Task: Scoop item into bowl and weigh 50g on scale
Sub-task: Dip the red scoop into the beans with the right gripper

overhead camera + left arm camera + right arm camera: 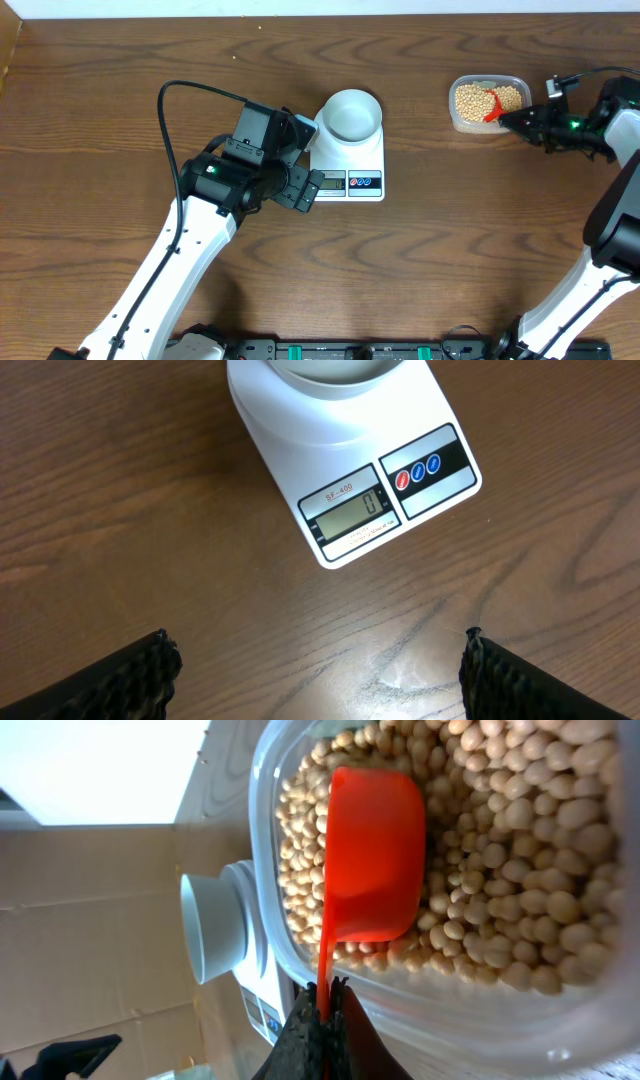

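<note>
The white scale [350, 165] lies at the table's middle with the empty white bowl [352, 113] on it; in the left wrist view the scale's [350, 470] display reads 0. My left gripper [297, 160] is open and empty just left of the scale; its fingers [318, 675] frame bare wood. The tan beans [472, 98] fill a clear tub [487, 103] at the right. My right gripper [510, 118] is shut on the handle of an orange scoop [372, 855], whose cup rests in the beans [500, 840]. The bowl also shows in the right wrist view [210, 925].
The left arm's black cable [190, 95] loops over the table left of the scale. The table's far edge runs along the top of the overhead view. A black rail [350, 350] lies at the front edge.
</note>
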Motion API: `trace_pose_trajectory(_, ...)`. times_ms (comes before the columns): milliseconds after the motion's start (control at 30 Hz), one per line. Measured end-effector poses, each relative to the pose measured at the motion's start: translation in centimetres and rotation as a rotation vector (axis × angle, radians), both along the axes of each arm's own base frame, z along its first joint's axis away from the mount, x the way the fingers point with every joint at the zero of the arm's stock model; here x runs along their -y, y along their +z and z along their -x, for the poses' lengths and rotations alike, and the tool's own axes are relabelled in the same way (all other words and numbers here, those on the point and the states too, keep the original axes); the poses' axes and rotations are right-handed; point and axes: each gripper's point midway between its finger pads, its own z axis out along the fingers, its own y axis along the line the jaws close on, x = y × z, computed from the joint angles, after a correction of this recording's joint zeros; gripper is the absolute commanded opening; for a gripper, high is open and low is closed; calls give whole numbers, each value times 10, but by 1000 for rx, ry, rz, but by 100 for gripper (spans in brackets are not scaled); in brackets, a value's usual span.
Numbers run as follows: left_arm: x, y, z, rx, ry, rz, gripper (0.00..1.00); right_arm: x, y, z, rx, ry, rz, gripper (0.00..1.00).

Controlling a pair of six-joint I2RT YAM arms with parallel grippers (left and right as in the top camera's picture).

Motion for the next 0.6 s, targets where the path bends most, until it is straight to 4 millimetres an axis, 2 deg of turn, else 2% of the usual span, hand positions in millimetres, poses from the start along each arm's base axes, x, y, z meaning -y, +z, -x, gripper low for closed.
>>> trace_pose_trajectory(600, 0, 0, 0, 0, 0, 0, 92, 4, 16, 3, 50, 0, -88, 1)
